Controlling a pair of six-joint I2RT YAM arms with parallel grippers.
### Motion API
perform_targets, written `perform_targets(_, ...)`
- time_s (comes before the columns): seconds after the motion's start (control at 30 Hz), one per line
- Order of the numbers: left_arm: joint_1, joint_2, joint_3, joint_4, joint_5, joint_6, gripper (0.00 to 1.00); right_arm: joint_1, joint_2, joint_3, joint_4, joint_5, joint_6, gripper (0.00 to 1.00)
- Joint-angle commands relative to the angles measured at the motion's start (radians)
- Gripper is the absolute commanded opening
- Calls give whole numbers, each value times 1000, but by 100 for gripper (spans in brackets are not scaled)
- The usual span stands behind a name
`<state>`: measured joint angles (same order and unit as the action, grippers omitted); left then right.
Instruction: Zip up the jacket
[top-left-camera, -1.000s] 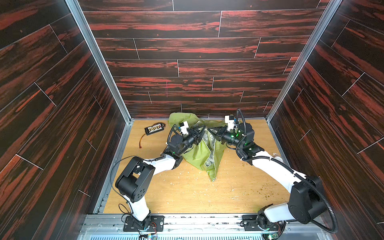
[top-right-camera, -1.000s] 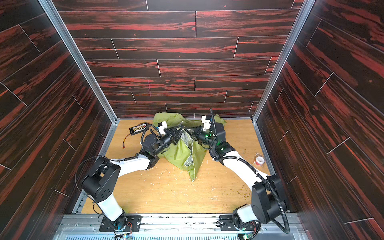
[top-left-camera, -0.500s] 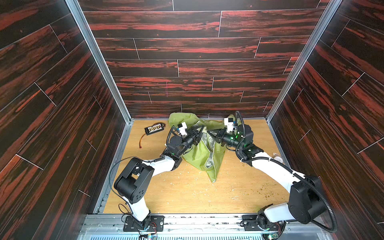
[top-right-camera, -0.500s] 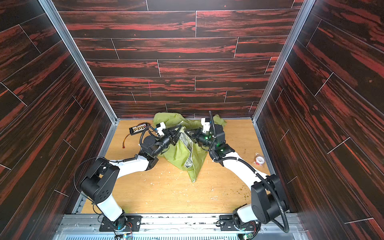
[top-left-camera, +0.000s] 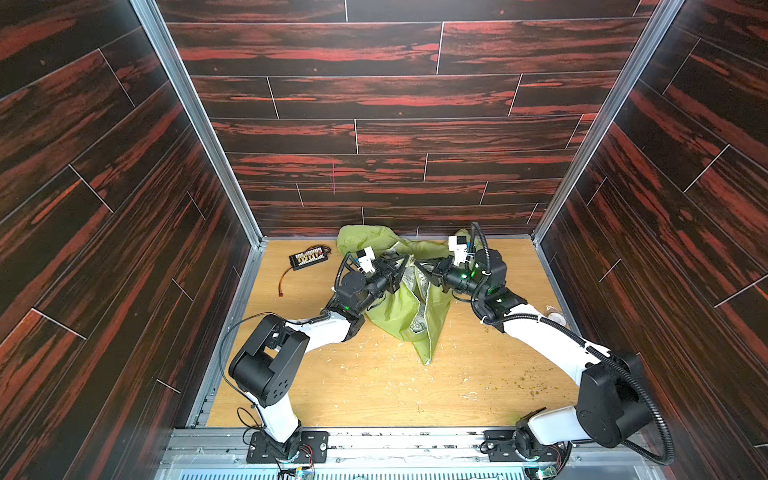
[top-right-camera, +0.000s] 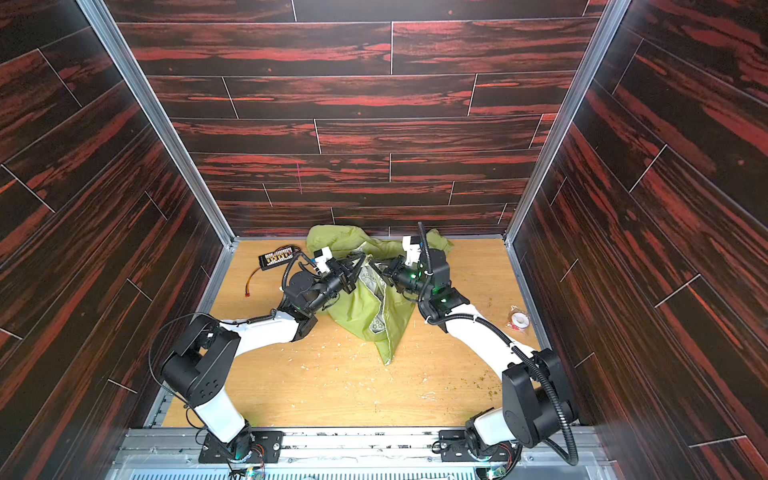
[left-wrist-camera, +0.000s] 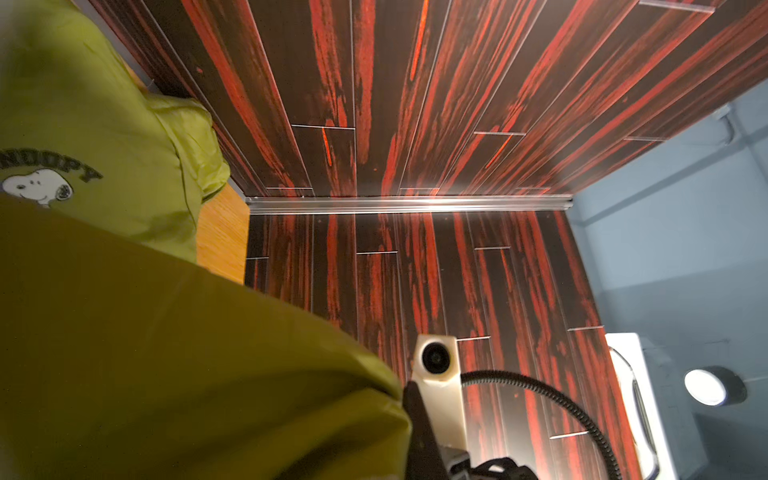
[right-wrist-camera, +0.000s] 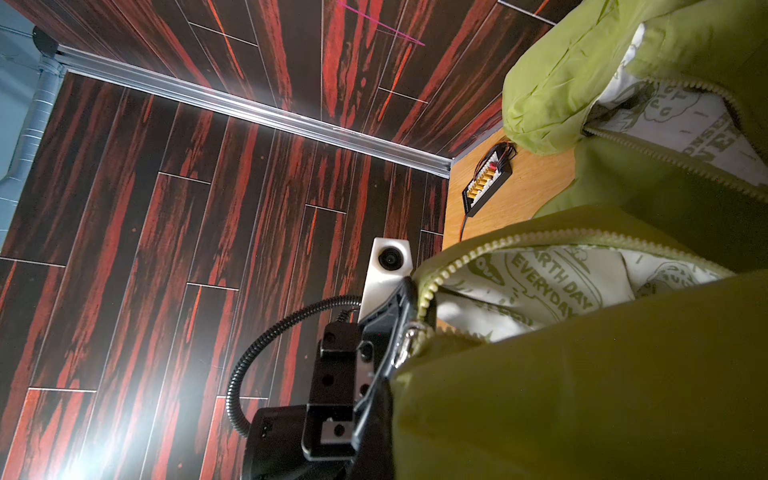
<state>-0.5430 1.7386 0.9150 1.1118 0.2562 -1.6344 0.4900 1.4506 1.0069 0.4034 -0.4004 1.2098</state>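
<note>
Jacket (top-left-camera: 395, 316) is lifted, unzipped, at the worktop's (top-left-camera: 374, 386) far middle. Left claw (top-left-camera: 402, 266) and right claw (top-left-camera: 422, 268) are closed, seemingly pinching opposite zipper (right-wrist-camera: 457, 253) edges. Next, the zipper ends must mate.

I've got light wood tabletop (top-left-camera: 374, 399) in both top views. Lime jacket (top-left-camera: 395, 311) at back centre, bulk bunched at far edge, narrow tail of fabric trailing onto bare wood toward near edge. Black connector board (top-left-camera: 309, 258) far left, well apart from jacket, thin red lead (top-left-camera: 284, 282) curling off it. Tape roll (top-right-camera: 518, 321) by right edge. White flecks (top-left-camera: 365, 359) scattered mid-table, greenish crumbs (top-left-camera: 534, 382) near right.
</note>
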Motion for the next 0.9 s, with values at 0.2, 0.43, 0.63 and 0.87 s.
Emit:
perform_targets(0.2, 8, -17, 35, 32, -17, 6, 0, 34, -62, -33, 7, -3, -3, 0)
perform_targets(0.43, 8, 7, 86, 34, -1, 8, 0, 91, -80, -54, -16, 23, -22, 0)
perform_targets(0.63, 8, 7, 85, 31, 31, -3, 0, 91, -92, -46, -47, 37, -31, 0)
perform_targets(0.87, 8, -31, 54, -4, 40, 33, 0, 68, -65, -33, -57, -47, -15, 0)
